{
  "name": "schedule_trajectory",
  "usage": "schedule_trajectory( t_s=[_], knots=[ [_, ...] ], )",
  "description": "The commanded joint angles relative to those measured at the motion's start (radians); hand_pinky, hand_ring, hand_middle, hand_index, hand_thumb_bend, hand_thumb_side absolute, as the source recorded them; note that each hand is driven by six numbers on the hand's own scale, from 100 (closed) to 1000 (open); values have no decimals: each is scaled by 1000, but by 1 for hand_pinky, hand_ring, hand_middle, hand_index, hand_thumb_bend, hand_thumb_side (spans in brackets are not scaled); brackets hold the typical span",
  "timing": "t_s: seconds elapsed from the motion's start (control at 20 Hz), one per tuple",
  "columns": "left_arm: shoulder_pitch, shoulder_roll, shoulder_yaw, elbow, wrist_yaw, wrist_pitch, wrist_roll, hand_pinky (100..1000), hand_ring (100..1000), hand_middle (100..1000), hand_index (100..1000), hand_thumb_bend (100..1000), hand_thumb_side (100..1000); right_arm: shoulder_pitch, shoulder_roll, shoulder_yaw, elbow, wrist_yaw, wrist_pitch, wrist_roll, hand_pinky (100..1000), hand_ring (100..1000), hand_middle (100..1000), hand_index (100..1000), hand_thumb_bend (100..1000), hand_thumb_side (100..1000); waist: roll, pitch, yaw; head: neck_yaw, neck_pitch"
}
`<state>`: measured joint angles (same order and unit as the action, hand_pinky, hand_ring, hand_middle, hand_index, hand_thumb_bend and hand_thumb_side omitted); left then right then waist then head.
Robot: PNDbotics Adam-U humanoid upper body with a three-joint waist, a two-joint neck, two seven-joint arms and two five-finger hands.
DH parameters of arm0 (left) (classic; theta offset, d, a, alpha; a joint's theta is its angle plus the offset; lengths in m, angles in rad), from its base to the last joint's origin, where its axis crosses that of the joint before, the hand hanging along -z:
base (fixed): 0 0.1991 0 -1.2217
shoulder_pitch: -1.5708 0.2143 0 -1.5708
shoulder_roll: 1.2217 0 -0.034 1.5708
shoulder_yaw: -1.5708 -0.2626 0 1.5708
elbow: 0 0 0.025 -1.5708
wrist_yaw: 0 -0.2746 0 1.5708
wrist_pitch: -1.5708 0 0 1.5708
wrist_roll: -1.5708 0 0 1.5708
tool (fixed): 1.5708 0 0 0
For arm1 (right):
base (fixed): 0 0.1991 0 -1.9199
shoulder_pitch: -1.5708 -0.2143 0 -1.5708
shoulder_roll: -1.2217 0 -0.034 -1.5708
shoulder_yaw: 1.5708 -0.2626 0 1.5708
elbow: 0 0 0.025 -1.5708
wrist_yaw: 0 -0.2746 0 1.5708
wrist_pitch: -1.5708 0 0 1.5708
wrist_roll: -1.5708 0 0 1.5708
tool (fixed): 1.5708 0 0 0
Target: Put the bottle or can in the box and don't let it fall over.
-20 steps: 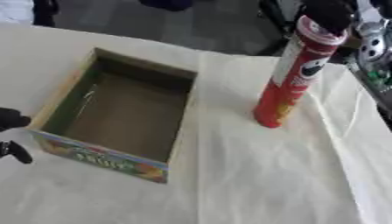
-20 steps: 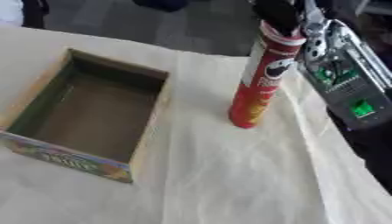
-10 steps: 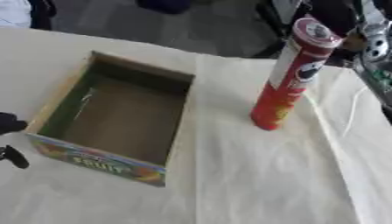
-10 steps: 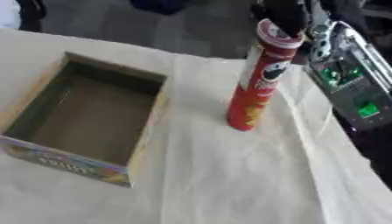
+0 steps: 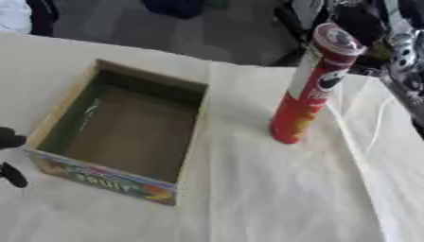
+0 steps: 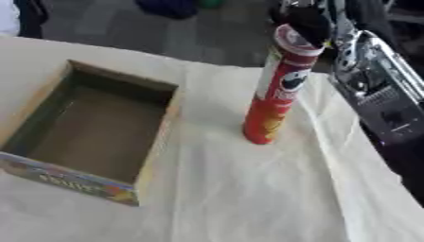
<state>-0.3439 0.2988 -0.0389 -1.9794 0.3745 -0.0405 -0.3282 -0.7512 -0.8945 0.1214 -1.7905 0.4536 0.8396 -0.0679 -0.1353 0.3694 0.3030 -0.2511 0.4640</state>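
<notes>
A wrinkled cream cloth [image 5: 273,198] covers the table. The tall red cardboard crisp can [image 5: 312,87] stands upright, well right of the open cardboard box [image 5: 124,137]. The right hand [image 6: 319,21] hovers open just above and behind its lid. The left hand [image 5: 10,156] idles at the edge, fingers unclear.

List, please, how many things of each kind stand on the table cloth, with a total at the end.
Tall red cans: 1, the red can, upright on the cloth.
Cardboard boxes: 1, the open box, with nothing in it.
Total: 2.
</notes>
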Motion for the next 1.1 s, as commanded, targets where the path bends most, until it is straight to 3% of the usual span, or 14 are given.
schedule_trajectory(
  t_s=[0.05,1.1],
  knots=[
    [-11,18,1,-21,-3,-3,-4,511,805,726,837,100,679,-9,-39,-5,0,-5,1,2,775,991,1000,953,100,908,7,-15,2,-5,-12],
    [-9,12,2,-21,-5,4,-9,513,807,728,838,100,685,7,-17,35,1,52,10,89,812,970,983,929,100,963,2,-8,8,1,-10]
  ],
)
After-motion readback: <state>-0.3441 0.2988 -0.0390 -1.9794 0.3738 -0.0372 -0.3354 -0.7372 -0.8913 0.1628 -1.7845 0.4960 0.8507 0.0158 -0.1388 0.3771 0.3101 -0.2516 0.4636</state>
